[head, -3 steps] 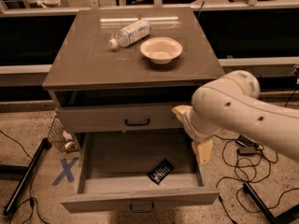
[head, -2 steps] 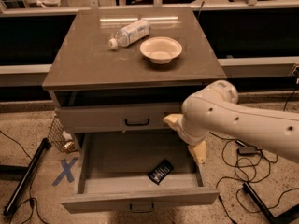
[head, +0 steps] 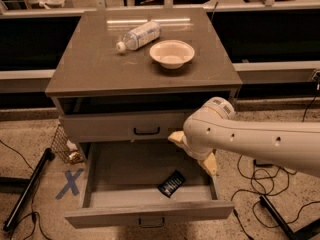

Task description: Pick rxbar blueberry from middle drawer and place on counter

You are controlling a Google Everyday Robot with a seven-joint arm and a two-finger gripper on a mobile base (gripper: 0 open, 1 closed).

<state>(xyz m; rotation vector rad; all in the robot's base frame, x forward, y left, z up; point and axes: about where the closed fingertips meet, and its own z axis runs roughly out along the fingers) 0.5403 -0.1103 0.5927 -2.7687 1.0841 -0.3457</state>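
Camera view: two-finger gripper on white arm has shifted left over open grey-brown middle drawer; fingers spread, empty; dark-wrapped flat rxbar blueberry lies inside drawer below; descent likely next.

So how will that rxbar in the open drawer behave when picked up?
Lying flat, the rxbar blueberry likely won't roll; small and thin, it's probably light and may flex. The gripper hangs over the middle drawer, right of it.

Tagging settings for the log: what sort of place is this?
Probably a robot test lab: taped X and loose cables on the floor, a lone cabinet. The gripper hangs over the open middle drawer.
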